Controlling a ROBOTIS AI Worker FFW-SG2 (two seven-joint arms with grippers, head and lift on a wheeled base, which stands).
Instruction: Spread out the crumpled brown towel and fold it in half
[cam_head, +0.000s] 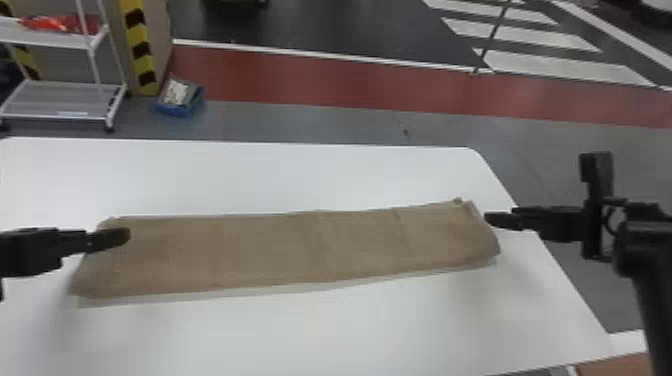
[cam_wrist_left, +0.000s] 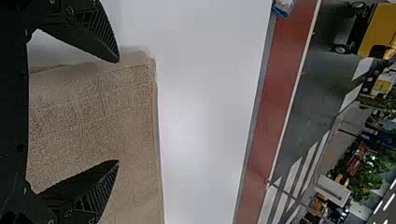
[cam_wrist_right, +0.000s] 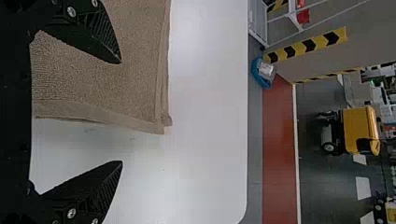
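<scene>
The brown towel (cam_head: 280, 250) lies as a long, fairly smooth strip across the white table, its layered edges showing along the far side and at the right end. Over its left end is my left gripper (cam_head: 112, 240); in the left wrist view the left gripper (cam_wrist_left: 118, 112) stands open above the towel (cam_wrist_left: 93, 112), holding nothing. At the strip's right end is my right gripper (cam_head: 500, 220). The right wrist view has the right gripper (cam_wrist_right: 122, 113) open, one finger over the towel (cam_wrist_right: 130, 79) and the other over bare table beside its end.
The white table (cam_head: 300, 175) extends beyond and in front of the towel, with its right edge running close under the right arm. Past it on the floor stand a white shelf cart (cam_head: 65, 100) and a blue box (cam_head: 180, 97).
</scene>
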